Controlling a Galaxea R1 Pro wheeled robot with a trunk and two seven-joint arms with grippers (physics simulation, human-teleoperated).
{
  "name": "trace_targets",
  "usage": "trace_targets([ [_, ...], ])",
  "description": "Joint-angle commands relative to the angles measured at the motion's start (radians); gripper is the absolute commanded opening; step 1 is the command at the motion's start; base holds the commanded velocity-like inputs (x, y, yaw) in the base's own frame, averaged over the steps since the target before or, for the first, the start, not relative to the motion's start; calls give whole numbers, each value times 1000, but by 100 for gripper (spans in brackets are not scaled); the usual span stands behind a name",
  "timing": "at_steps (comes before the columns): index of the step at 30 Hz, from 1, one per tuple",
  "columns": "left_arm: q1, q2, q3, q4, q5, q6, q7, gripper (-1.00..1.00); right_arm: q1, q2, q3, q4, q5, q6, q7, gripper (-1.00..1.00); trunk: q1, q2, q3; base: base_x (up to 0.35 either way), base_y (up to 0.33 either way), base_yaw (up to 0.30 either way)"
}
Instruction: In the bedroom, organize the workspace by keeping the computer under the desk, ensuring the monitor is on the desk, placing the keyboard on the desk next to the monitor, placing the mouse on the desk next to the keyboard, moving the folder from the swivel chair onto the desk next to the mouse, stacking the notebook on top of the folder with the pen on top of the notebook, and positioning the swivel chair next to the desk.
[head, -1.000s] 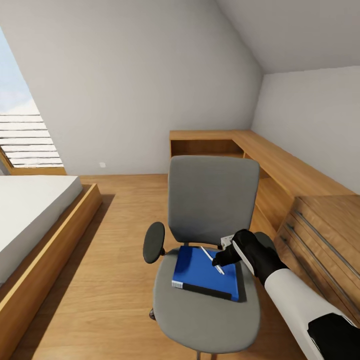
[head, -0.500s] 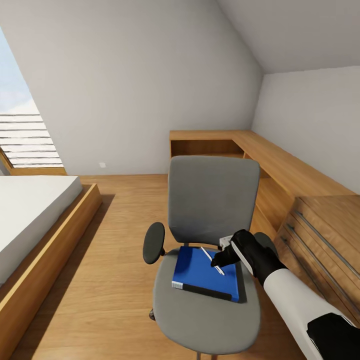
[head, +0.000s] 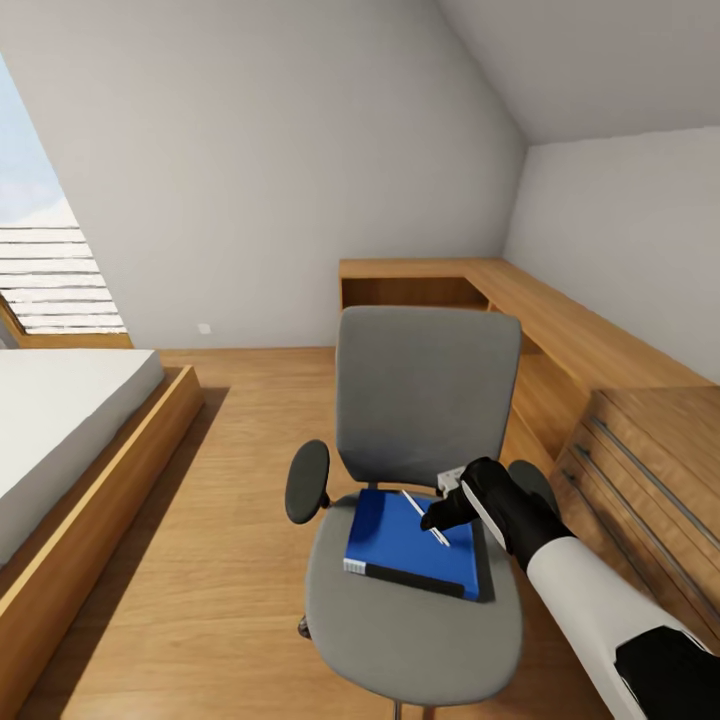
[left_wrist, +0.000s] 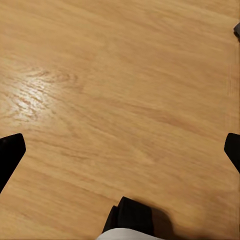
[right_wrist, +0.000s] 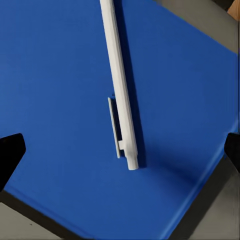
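Note:
The grey swivel chair (head: 425, 390) stands in front of me with the blue folder (head: 395, 545) flat on its seat. The white pen (head: 425, 518) lies across the folder (right_wrist: 55, 100). My right gripper (head: 438, 517) hovers just over the pen (right_wrist: 120, 95), open, its fingertips wide apart on either side and touching nothing. My left gripper (left_wrist: 120, 152) is open over bare wooden floor. The desk, monitor, keyboard, mouse, computer and notebook are out of view.
A light wooden drawer unit (head: 650, 480) stands close on the right of the chair, joined to a wooden corner shelf (head: 520, 300) along the walls. A bed (head: 70, 430) in a wooden frame is at the left, with open floor (head: 230, 480) between.
The view has shifted a little. My right gripper has edged slightly left over the pen and stays open; the pen and folder have not moved.

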Motion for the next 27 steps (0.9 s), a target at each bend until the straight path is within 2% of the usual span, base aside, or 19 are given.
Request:
trace_targets([
  [1, -1, 0, 8, 1, 0, -2, -9, 100, -1, -1, 4, -7, -1, 2, 1, 100, 4, -8, -4, 0, 0, 0],
  [13, -1, 0, 8, 1, 0, -2, -8, 100, -1, -1, 5, -31, -1, 0, 1, 100, 50, -92, -42, 0, 0, 0],
  [21, -1, 1, 8, 1, 1, -2, -8, 100, -1, -2, 4, -31, 0, 0, 1, 100, 50, -92, -42, 0, 0, 0],
  [27, 0, 2, 9, 1, 1, -2, -8, 100, -1, -2, 4, -31, -3, 1, 2, 100, 73, -134, -60, 0, 0, 0],
])
